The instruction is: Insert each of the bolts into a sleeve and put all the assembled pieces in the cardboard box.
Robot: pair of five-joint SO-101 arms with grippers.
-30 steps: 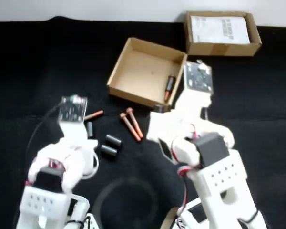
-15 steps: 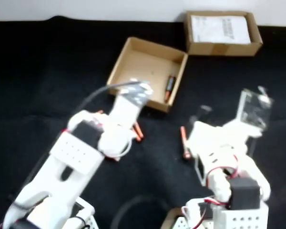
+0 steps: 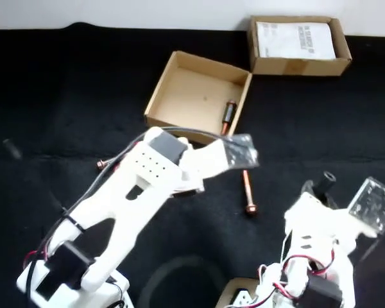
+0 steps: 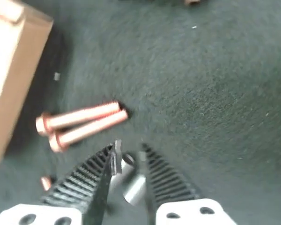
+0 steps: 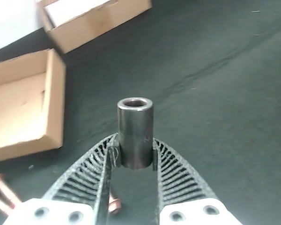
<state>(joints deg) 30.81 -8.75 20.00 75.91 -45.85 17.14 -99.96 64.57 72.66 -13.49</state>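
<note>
Cloth, black, covers the table (image 3: pixel 64 77). The left arm (image 3: pixel 135 186) stretches across it to just short of the cardboard box (image 3: pixel 192 90). The right arm (image 3: pixel 321 231) stands well apart from that box. A smaller box (image 3: pixel 295 64) sits near the cardboard box's far corner. One assembled piece (image 3: pixel 228 114) lies inside the cardboard box against a side wall. A loose bolt (image 3: pixel 247 189) lies on the cloth near the box. A pair of bolts (image 4: pixel 79 124) lies side by side, touching, close to a box corner. The right gripper (image 5: pixel 135 139) is clamped on an upright sleeve (image 5: pixel 135 126). The left gripper (image 4: pixel 129 147) is opening above a second sleeve (image 4: pixel 133 185), just beside the bolt pair.
</note>
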